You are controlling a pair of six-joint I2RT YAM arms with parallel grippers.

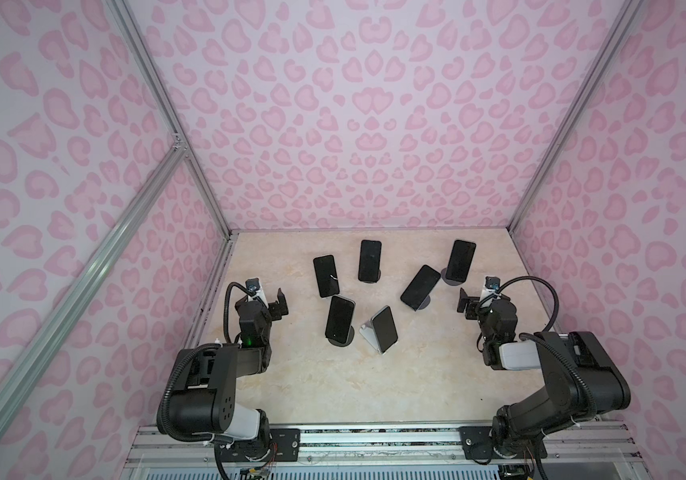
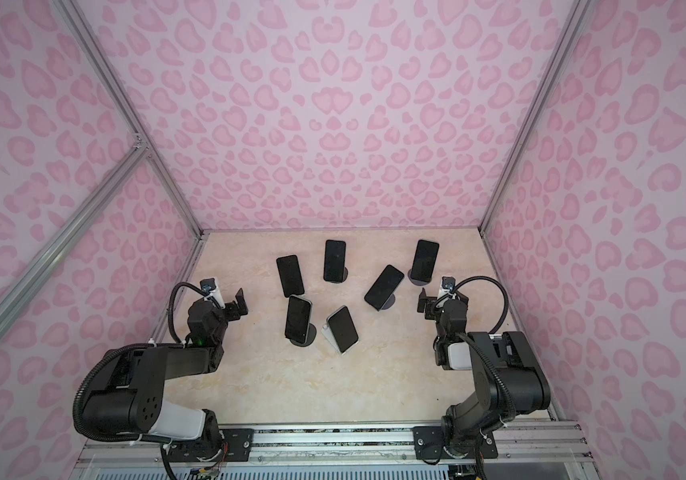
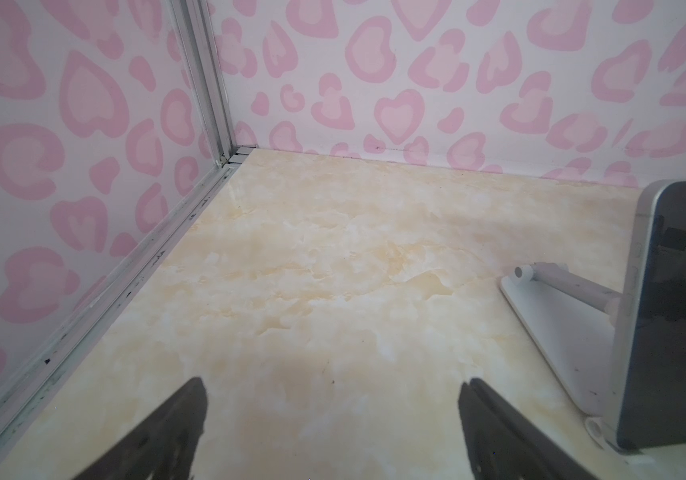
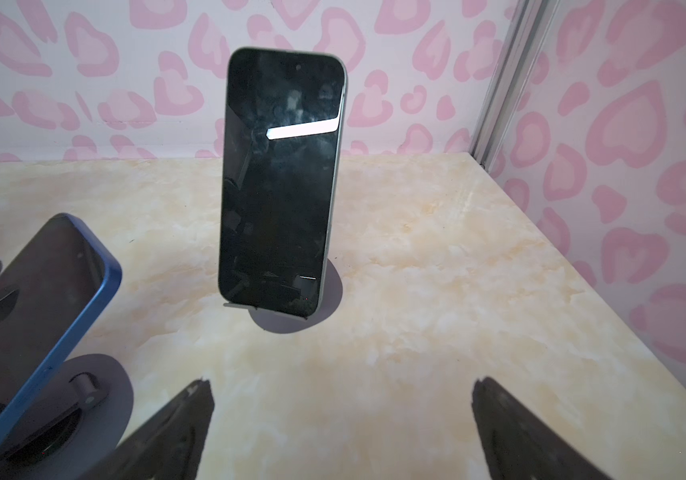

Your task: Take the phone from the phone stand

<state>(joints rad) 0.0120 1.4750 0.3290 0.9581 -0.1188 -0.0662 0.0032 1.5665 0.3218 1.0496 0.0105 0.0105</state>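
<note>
Phone (image 4: pixel 281 178) propped in round phone stand (image 4: pixel 287 324), left jaws and right jaws wide apart, empty

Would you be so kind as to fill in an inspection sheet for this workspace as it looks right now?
Surface: beige marbled tabletop, no spills seen.
Job's things: six dark-screened phones, each propped on a stand. The back-right phone stands on a dark round stand, with the blue-edged phone beside it. The near-centre phone stands on a white stand.
Clutter: nothing seen.
Grippers: left gripper and right gripper are both open, empty and clear of the phones.
Cables: black conduit loops at each wrist; thin wires at the left arm's base.
Surroundings: pink heart-print walls, aluminium frame.
</note>
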